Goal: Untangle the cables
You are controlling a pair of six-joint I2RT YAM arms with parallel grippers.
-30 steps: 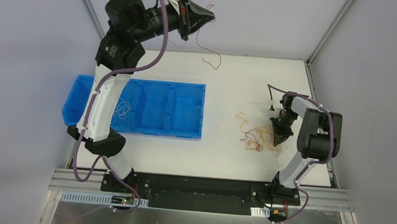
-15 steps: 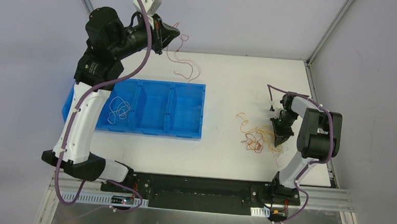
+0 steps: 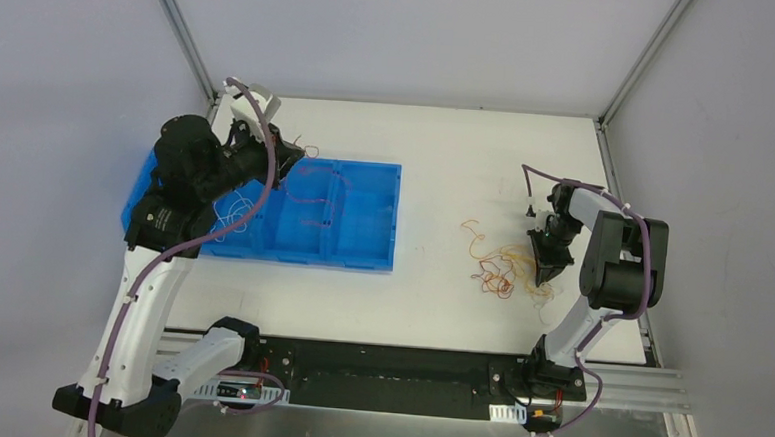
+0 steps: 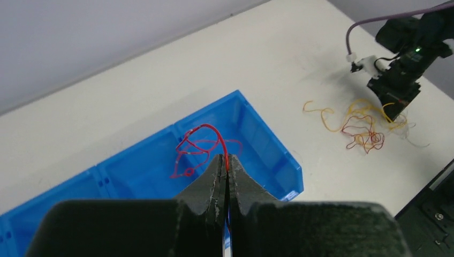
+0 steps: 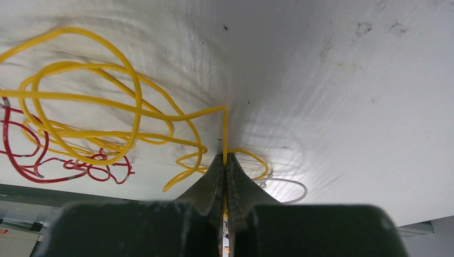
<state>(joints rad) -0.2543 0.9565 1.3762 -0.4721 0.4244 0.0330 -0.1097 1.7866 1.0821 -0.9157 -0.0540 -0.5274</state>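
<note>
Here, left claw (image 4: 226,161) clenched on red cable (image 4: 212,128) above blue bin (image 4: 270,155), right claw (image 5: 225,159) pinching yellow cable (image 5: 225,128).

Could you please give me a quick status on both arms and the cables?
Left gripper shut on red cable, above blue bin. Right gripper shut on yellow cable at the tangle. Nothing blocking seen.

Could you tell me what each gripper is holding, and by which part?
Left gripper: red cable, pinched on one strand of its loop. Right gripper: yellow cable, pinched on one outlying strand.
</note>
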